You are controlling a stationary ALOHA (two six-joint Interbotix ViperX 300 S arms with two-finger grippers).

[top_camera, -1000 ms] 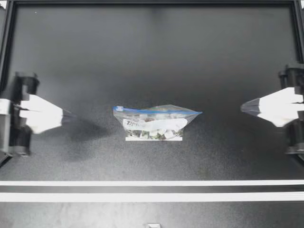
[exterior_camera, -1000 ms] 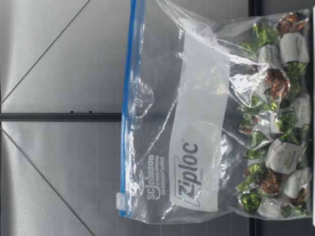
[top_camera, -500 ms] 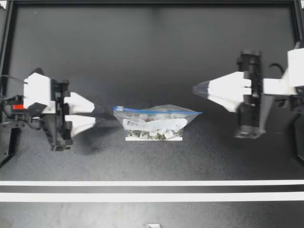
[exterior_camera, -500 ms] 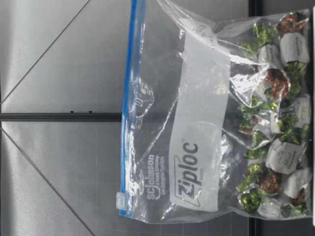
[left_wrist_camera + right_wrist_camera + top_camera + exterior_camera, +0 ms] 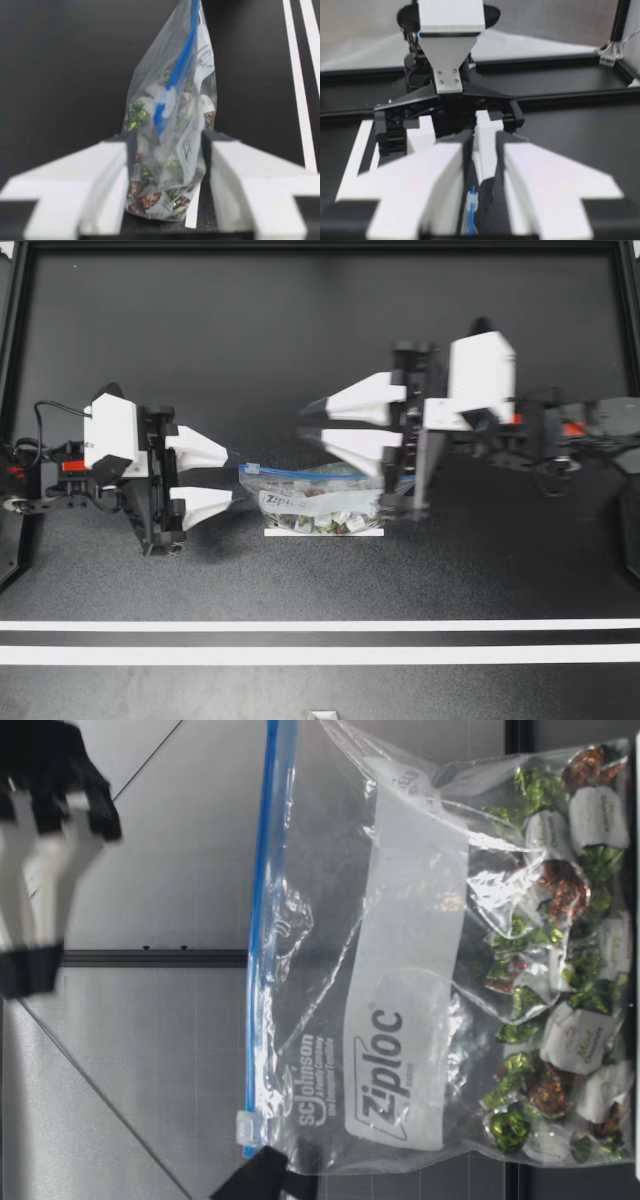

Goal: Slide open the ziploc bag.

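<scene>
On a black table [image 5: 320, 340] the bag [image 5: 325, 502] is standing upright between the 2 arms. Its zip [image 5: 330, 474] is running along the line from one gripper to the other, and the slider [image 5: 250, 469] is sitting at the end just ahead of the left gripper [image 5: 232, 477]. That gripper is lying low and level, fingers wide apart and empty. The right gripper [image 5: 305, 423] is hovering above the zip, facing the left one, fingers parted and holding nothing. The left looks nearer the slider.

Table [image 5: 320, 350]: matte black surface, bounded by a raised black rim [image 5: 320, 245]. One ziploc bag [image 5: 322, 502] of wrapped candies [image 5: 320, 523] stands at frame centre. Two white stripes [image 5: 320, 625] cross the lower frame.
</scene>
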